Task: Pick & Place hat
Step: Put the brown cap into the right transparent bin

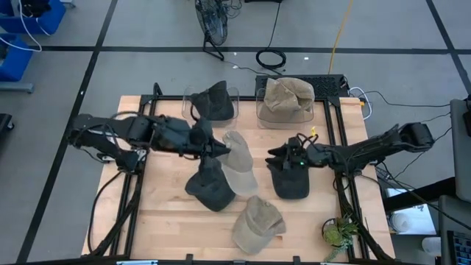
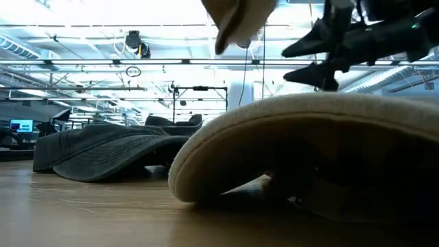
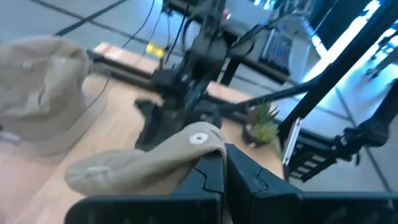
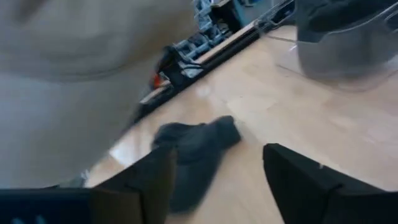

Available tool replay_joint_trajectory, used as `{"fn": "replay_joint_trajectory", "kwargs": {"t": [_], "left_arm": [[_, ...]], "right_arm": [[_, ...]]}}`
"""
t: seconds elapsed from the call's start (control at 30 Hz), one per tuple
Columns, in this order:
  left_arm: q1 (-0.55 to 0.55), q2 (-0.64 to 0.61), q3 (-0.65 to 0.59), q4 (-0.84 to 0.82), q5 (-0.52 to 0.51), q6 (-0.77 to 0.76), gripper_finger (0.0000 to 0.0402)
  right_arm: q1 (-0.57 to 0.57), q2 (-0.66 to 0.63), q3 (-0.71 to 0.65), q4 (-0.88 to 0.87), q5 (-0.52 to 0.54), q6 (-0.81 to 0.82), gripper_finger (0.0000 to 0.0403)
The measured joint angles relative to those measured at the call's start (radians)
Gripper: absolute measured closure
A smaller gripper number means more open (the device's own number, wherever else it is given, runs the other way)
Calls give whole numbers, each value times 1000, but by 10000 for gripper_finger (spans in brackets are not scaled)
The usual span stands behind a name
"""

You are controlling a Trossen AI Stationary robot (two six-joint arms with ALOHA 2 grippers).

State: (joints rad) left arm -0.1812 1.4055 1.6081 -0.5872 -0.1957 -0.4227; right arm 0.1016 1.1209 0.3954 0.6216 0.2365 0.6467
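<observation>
My left gripper (image 1: 215, 149) (image 3: 225, 168) is shut on a beige cap (image 1: 237, 160) (image 3: 143, 165) above the middle of the table; the cap also hangs at the top of the low view (image 2: 240, 20). My right gripper (image 1: 280, 159) (image 2: 312, 62) (image 4: 217, 180) stands open just above a dark cap (image 1: 291, 181) that lies on the table's right half, with nothing between its fingers. Another dark cap (image 1: 210, 187) (image 2: 103, 154) lies flat left of the middle. A second beige cap (image 1: 257, 224) (image 2: 309, 151) lies near the front edge. My left gripper pinches the beige cap's crown (image 3: 208, 144) between its two fingers, right beside the top button (image 3: 198, 138). The fingers come from the table's left, slanting a little downward. The cap is lifted clear of the table and droops away from the fingertips.
Two clear bins stand at the table's far edge: the left bin (image 1: 232, 94) (image 4: 348, 56) holds a dark hat, the right bin (image 1: 312, 110) a beige hat (image 1: 287, 97) (image 3: 37, 93). A small green plant (image 1: 338, 234) stands at the near right corner.
</observation>
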Motion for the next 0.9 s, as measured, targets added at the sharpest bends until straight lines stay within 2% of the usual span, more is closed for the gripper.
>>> {"fn": "replay_joint_trajectory", "kwargs": {"t": [0.2, 0.3, 0.43, 0.57, 0.7, 0.9], "left_arm": [[69, 17, 10, -31, 92, 30, 400], [103, 26, 10, -52, 134, 37, 400], [137, 50, 10, -84, 148, 57, 400], [169, 54, 10, -99, 150, 62, 400], [184, 67, 9, -100, 152, 51, 400], [181, 72, 10, -98, 158, 48, 397]], "right_arm": [[-40, 169, 2, 187, -168, 165, 121], [-34, 271, 2, 296, -256, 257, 113], [11, 394, 2, 439, -318, 324, 117], [60, 502, 2, 573, -311, 381, 124], [73, 603, 22, 735, -232, 412, 125], [39, 725, 137, 822, -215, 415, 126]]}}
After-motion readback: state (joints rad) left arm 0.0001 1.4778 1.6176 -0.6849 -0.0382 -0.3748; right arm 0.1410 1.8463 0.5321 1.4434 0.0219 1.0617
